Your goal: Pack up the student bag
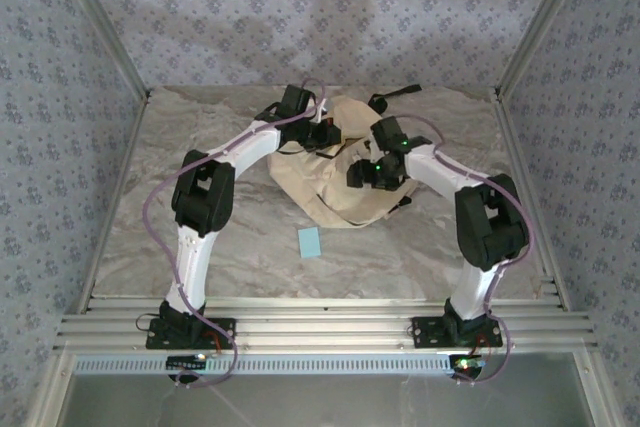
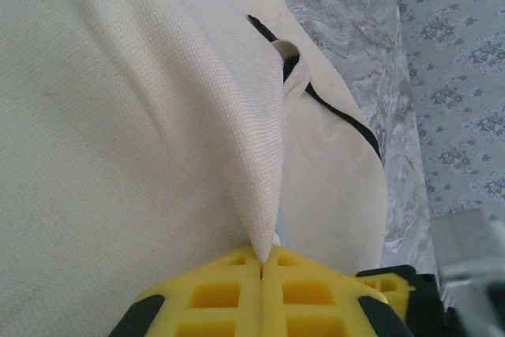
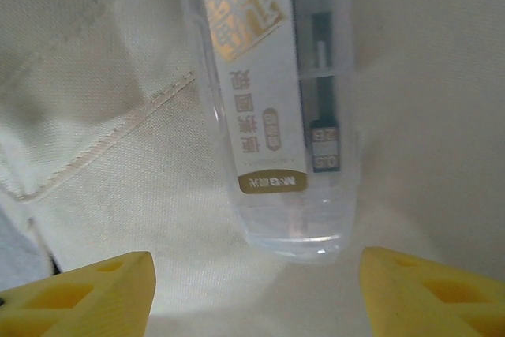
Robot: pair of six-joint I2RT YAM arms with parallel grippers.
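Pinching a fold of the student bag (image 2: 142,132) in my left gripper (image 2: 262,262), jaws pressed together on the cloth, I hold the fabric up in a ridge; I judge this keeps the mouth open for loading. The bag lies on the table (image 1: 200,247) toward its far side, under both my wrists. Black straps poke out at its far edge, so its top probably points away from my bases, long axis far-to-near (my arms hide much of the outline). My right gripper (image 3: 256,290) has its jaws wide apart and empty. Just ahead of them a clear plastic box (image 3: 276,116) rests on the cream cloth, its long axis running straight away from the jaws.
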